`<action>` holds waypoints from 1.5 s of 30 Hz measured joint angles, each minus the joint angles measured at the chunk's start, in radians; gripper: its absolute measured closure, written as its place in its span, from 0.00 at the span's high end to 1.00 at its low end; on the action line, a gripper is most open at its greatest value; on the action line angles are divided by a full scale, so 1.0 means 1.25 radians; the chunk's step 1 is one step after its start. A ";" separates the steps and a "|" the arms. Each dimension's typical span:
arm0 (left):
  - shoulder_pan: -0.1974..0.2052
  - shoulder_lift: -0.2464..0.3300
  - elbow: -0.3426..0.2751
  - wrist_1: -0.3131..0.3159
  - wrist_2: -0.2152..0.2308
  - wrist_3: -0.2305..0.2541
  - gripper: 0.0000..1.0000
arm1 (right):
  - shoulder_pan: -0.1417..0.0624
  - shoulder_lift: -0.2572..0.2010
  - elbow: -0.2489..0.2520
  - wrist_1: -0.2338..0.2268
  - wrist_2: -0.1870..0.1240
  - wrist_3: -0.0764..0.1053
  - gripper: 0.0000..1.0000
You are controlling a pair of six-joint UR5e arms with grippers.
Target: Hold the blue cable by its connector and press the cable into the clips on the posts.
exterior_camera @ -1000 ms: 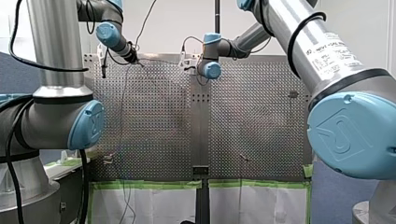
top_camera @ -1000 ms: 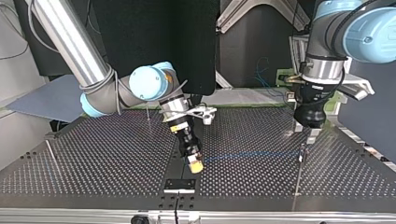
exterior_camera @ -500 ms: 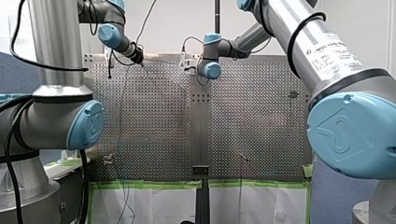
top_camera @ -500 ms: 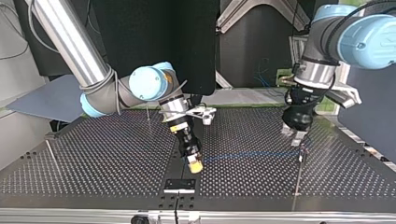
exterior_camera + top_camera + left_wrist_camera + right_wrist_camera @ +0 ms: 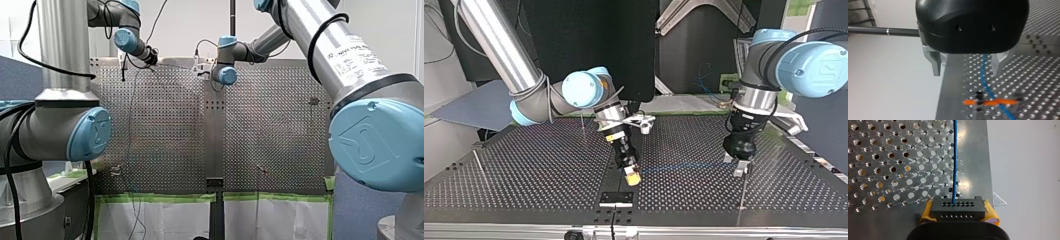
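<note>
- My right fingers (image 5: 926, 212), with yellow pads, are clamped on the two ends of the black connector (image 5: 958, 208).
- The cable (image 5: 955, 157) leaves the connector's middle hole and runs straight ahead over the tabletop (image 5: 885, 170). It follows a plain strip along the tabletop's edge, with a pale surface beyond.
- My left fingers (image 5: 935, 62), bare metal under a black body, stand apart and hold nothing. The cable passes below the gap between them.
- Just ahead of the left fingers the cable crosses an orange clip (image 5: 990, 102). The clip is too blurred to tell whether the cable is seated in it.
- In the top view the cable stretches low over the tabletop from the right fingers, near the middle of the edge farthest from the arms' bases, to the left fingers.
- A thin post (image 5: 742, 190) stands just below the left fingers. Two more thin posts rise well apart from it, one (image 5: 582, 121) behind my right arm and one (image 5: 479, 167) near the tabletop's corner.
- Green tape (image 5: 160, 197) and white paper line the tabletop's edge nearest the arms' bases.
- A pale wall rises beyond the far edge, and dark panels stand behind the arms.
</note>
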 joint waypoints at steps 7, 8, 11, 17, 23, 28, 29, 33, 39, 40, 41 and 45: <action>-0.018 -0.043 0.025 0.009 -0.022 0.008 1.00 | 0.000 0.000 0.000 0.000 0.000 0.000 0.00; -0.021 -0.052 0.027 0.010 -0.024 0.011 1.00 | 0.000 0.000 0.000 0.000 -0.001 0.000 0.00; -0.026 -0.072 0.029 0.013 -0.031 0.015 1.00 | 0.000 0.000 0.000 0.000 -0.001 0.000 0.00; -0.029 -0.086 0.035 0.026 -0.050 0.014 1.00 | 0.000 0.000 0.000 0.000 -0.001 0.000 0.00; -0.030 -0.086 0.037 0.040 -0.053 0.014 1.00 | 0.000 0.000 0.000 0.000 -0.001 0.000 0.00; -0.031 -0.087 0.038 0.042 -0.054 0.015 1.00 | 0.000 0.001 0.000 0.000 -0.001 0.000 0.00; -0.031 -0.087 0.038 0.043 -0.054 0.015 1.00 | 0.000 0.001 0.000 0.000 -0.001 0.000 0.00; -0.032 -0.087 0.038 0.043 -0.055 0.016 0.61 | 0.000 0.001 0.000 0.001 -0.001 0.000 0.00; -0.035 -0.087 0.038 0.066 -0.059 0.035 0.00 | 0.000 0.001 0.000 0.001 -0.001 0.000 0.00; -0.036 -0.086 0.038 0.070 -0.060 0.041 0.00 | 0.000 0.001 0.000 0.001 -0.001 0.000 0.00; -0.037 -0.086 0.038 0.075 -0.061 0.049 0.00 | 0.000 0.001 0.000 0.001 -0.001 0.000 0.00; -0.042 -0.086 0.037 0.088 -0.063 0.057 0.00 | 0.000 0.001 0.000 0.001 -0.001 0.000 0.00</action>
